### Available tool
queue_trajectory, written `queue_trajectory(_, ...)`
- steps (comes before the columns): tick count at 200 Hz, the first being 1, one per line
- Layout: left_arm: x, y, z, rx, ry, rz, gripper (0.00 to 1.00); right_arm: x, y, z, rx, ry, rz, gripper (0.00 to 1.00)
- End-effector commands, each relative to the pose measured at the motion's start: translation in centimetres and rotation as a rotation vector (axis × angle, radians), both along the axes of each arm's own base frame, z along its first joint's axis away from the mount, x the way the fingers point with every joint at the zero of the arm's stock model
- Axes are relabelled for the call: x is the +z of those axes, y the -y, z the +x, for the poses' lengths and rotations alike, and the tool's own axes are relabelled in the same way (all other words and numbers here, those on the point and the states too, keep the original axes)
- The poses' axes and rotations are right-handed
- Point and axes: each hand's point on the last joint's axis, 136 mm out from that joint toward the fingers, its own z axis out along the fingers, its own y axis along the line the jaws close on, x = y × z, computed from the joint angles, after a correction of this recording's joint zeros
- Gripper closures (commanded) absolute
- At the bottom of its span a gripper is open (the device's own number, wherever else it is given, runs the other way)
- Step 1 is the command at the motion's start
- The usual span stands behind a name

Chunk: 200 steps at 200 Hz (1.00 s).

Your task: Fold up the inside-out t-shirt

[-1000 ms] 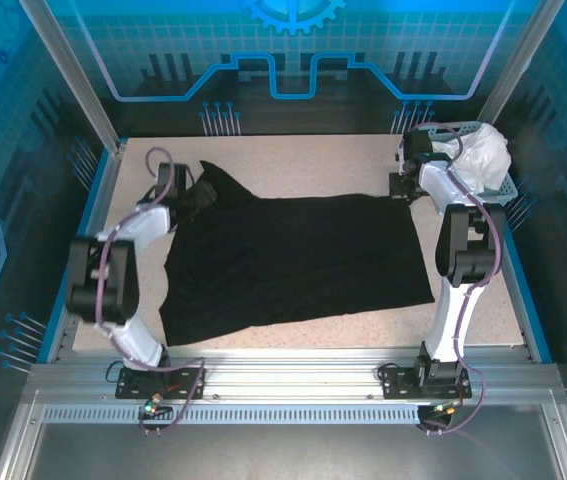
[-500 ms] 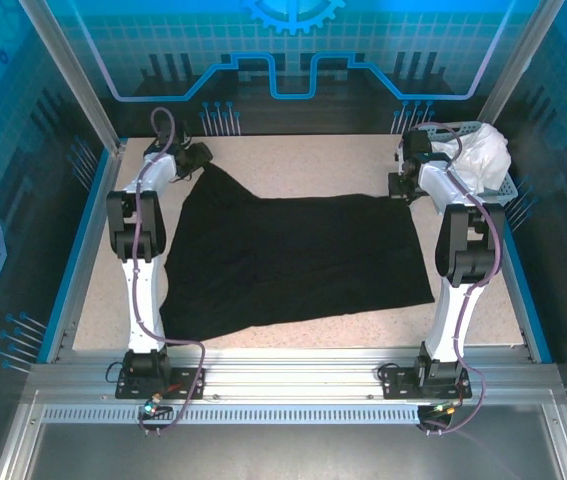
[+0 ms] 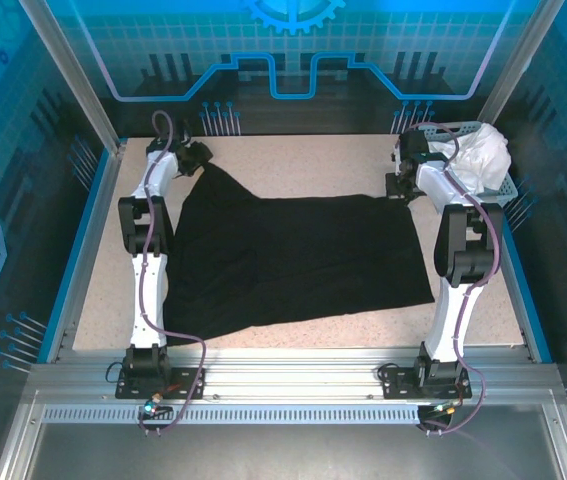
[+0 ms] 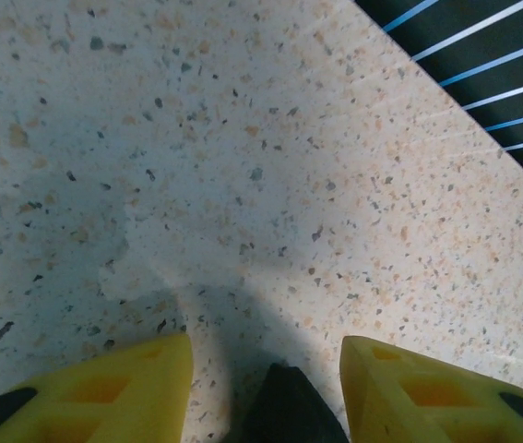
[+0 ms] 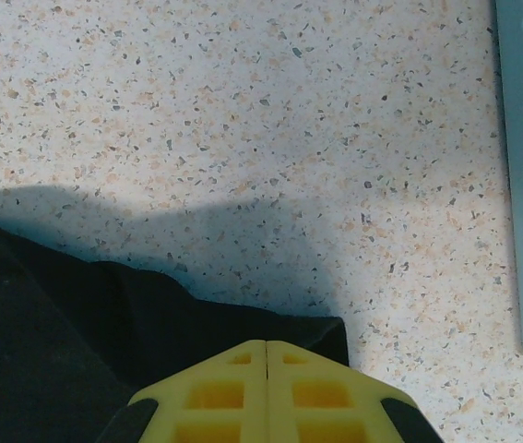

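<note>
1. The shirt (image 3: 293, 255) is lying spread out, black, across the middle of the counter (image 3: 293, 160). One point of it is reaching toward the upper left of the top view.
2. The left arm (image 3: 148, 230) is stretching up the left side of that view to this point. In its wrist view the left jaws are standing partly apart, and a black tip of cloth (image 4: 289, 411) is sitting in the gap between them at the bottom edge.
3. The right arm (image 3: 458, 250) is reaching to the shirt's upper right corner (image 5: 326, 330). The right jaws are pressing fully together over it and seem to be pinching the hem, though the contact itself is hidden beneath them.
4. A white garment (image 3: 483, 150) is lying bunched in a perforated tray (image 3: 508, 186) at the upper right of the top view, just beside the right arm's wrist.
</note>
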Motion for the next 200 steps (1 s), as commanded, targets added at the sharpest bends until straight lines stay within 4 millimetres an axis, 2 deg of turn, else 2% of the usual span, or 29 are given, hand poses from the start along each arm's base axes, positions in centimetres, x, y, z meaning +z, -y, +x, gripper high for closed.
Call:
queue_trajectory(1, -1.9, 0.5, -0.4, -0.015, -0.039, -0.033, 0.57, 0.6, -0.8, 0.1, 0.026, 0.009, -0.006, 1.0)
queue_trajectory(56, -1.7, 0.4, -0.3, -0.028, -0.028, -0.028, 0.77, 0.6, -0.7, 0.1, 0.025, 0.005, -0.014, 1.0)
queue_trajectory(98, 0.8, 0.3, 0.7, -0.055, 0.044, -0.009, 0.97, 0.8, -0.3, 0.5, 0.015, 0.013, -0.027, 1.0)
queue_trajectory(124, 3.8, 0.5, 0.6, -0.07, 0.084, -0.011, 1.0, 1.8, 0.0, 0.8, 0.006, 0.031, -0.039, 1.0)
queue_trajectory(148, 7.4, 1.1, -0.7, -0.083, 0.131, -0.028, 1.0, 3.5, 0.3, 0.7, -0.004, 0.069, -0.052, 1.0)
queue_trajectory(167, 10.6, 1.3, -2.7, -0.076, 0.171, -0.035, 1.0, 4.8, 0.6, 0.0, -0.017, 0.097, -0.061, 1.0)
queue_trajectory(176, 12.7, 1.5, -3.6, -0.068, 0.208, -0.041, 1.0, 5.3, 0.6, -0.4, -0.025, 0.11, -0.059, 1.0)
queue_trajectory(200, 16.1, 2.2, -8.0, -0.049, 0.26, -0.08, 1.0, 6.0, 1.0, -1.8, -0.05, 0.133, -0.052, 1.0)
